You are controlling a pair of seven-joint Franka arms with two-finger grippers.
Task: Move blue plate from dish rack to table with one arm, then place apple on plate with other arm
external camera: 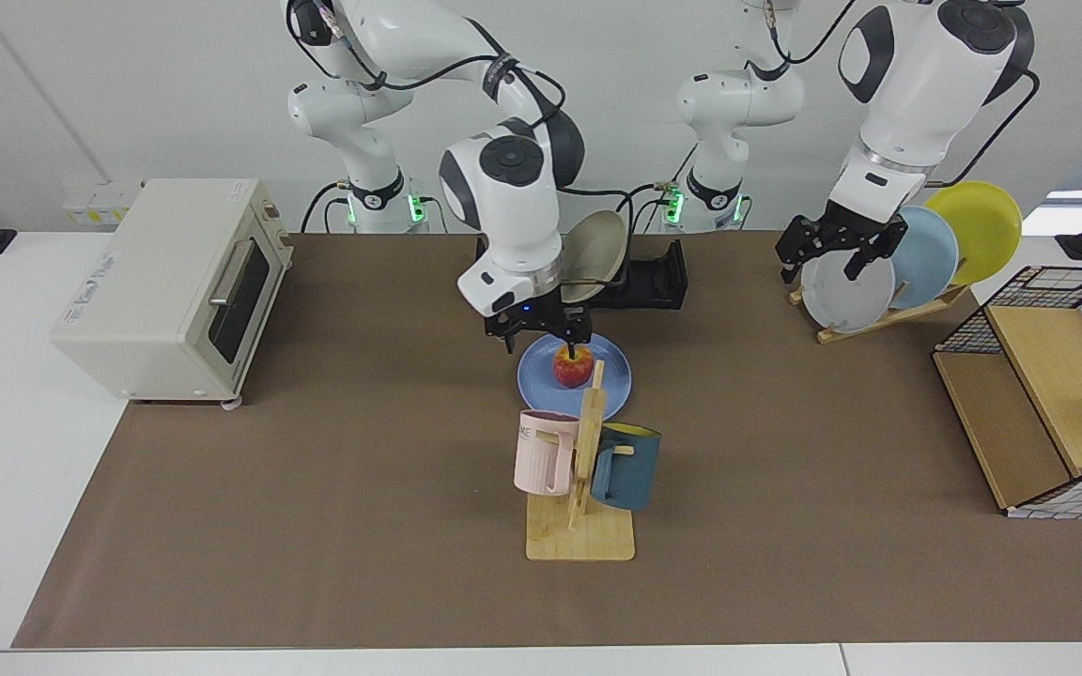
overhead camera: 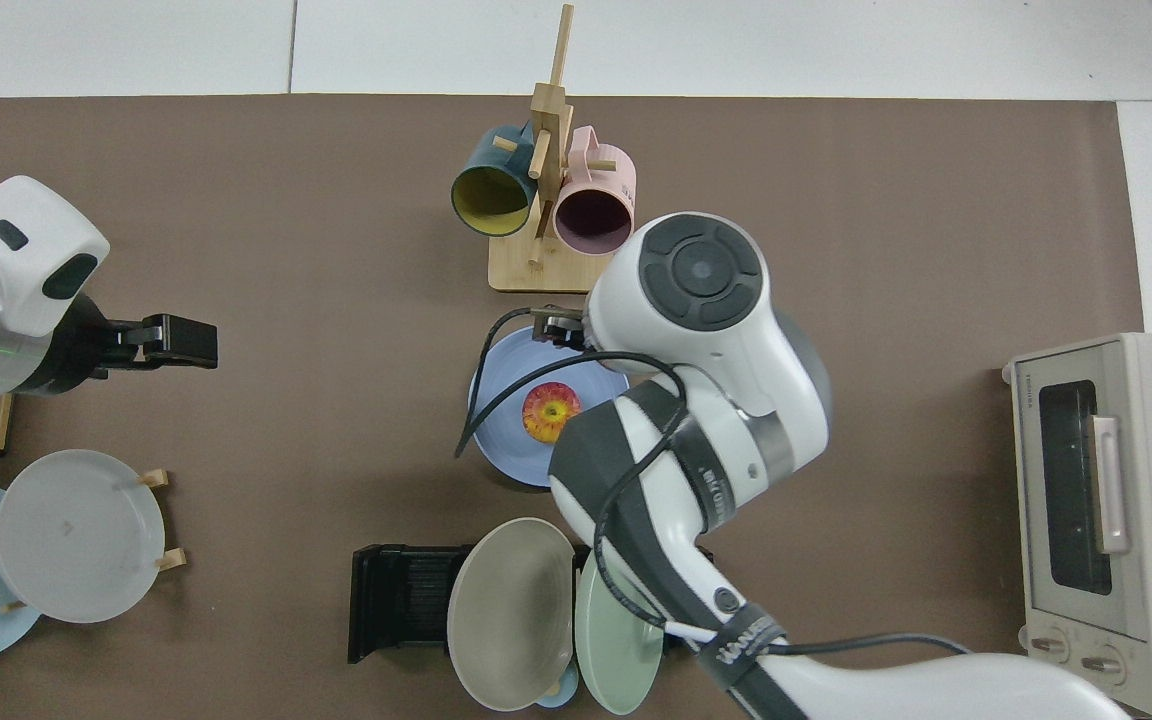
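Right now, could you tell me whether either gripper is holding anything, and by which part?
Nothing is held. The right gripper hangs open above the apple on the blue plate; the left gripper waits open by the wooden rack.

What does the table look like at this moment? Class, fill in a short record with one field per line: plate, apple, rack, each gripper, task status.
blue plate: flat on the table, in front of the dish rack
apple: upright on the blue plate, free of any grip
dish rack: holds a beige and a green plate
right gripper: open, raised just above the apple
left gripper: open, waiting by the wooden plate rack
task status: apple placed
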